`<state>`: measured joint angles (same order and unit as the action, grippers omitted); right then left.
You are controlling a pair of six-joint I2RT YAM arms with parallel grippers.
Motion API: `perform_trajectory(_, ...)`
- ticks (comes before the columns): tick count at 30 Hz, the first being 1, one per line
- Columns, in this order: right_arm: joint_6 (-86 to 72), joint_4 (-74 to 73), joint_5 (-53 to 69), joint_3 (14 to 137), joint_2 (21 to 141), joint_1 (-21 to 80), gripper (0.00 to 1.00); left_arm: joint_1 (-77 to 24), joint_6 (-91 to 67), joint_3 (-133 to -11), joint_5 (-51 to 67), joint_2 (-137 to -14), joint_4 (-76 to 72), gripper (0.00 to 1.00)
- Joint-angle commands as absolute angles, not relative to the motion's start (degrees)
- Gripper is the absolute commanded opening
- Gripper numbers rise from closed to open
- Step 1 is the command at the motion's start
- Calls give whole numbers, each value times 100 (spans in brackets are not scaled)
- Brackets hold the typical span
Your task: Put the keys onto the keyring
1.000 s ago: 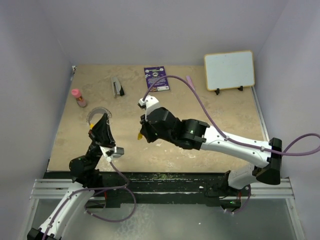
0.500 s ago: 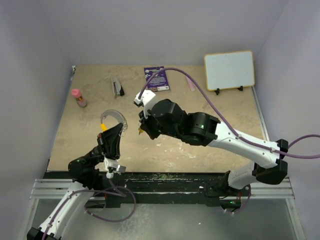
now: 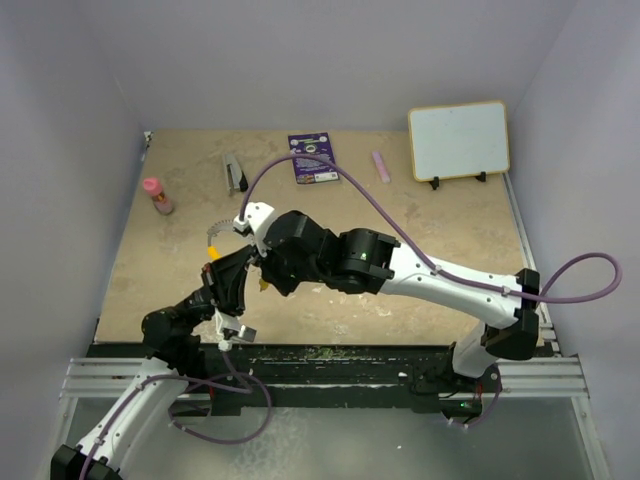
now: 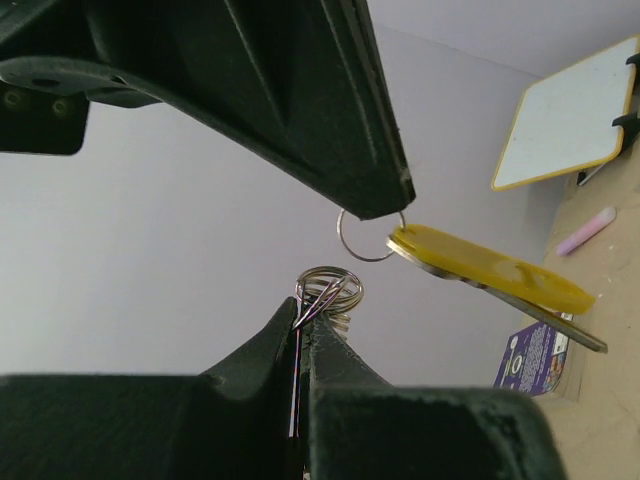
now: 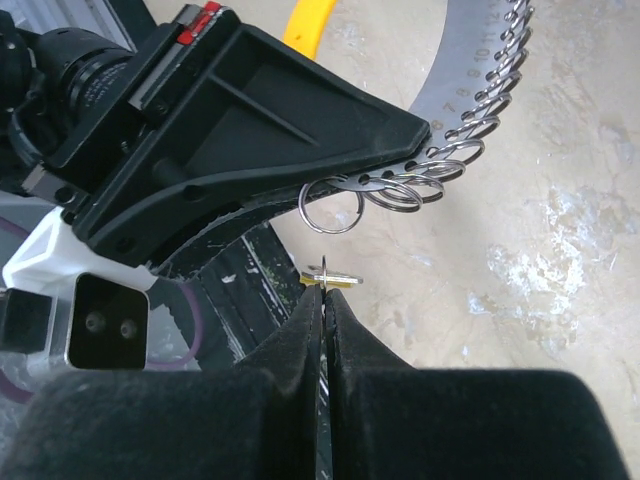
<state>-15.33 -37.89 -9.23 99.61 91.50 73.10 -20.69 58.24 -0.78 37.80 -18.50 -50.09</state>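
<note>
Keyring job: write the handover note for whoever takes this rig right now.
Left gripper: shut on the keyring, held in the air.
Right gripper: shut on a yellow-headed key.
Positions: the two gripper tips nearly meet; the key's head is right at the keyring's end loop, not visibly threaded.
Done: keyring and key both picked up and lined up.
Left: thread this key on. A yellow piece by the left gripper is part of the keyring.

right claw [image 5: 324, 300]: pinching key [image 5: 330, 281] | keyring [image 5: 455, 100]: just above key
</note>
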Motion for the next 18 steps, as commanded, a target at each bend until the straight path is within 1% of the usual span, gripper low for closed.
perform_trajectory(1, -1736, -3891, -922, 10131, 9053, 7308, 0, -2079, 5792, 265, 3641, -1727, -5355, 2)
perform_trajectory(11, -2004, -4240, -1109, 10788, 9307, 7313, 0, -2074, 5800, 274, 3680, -1700, -5292, 2)
perform_trajectory(18, -2024, -4366, -1168, 10961, 9466, 7312, 0, -2077, 5823, 266, 3664, -1663, -5330, 3)
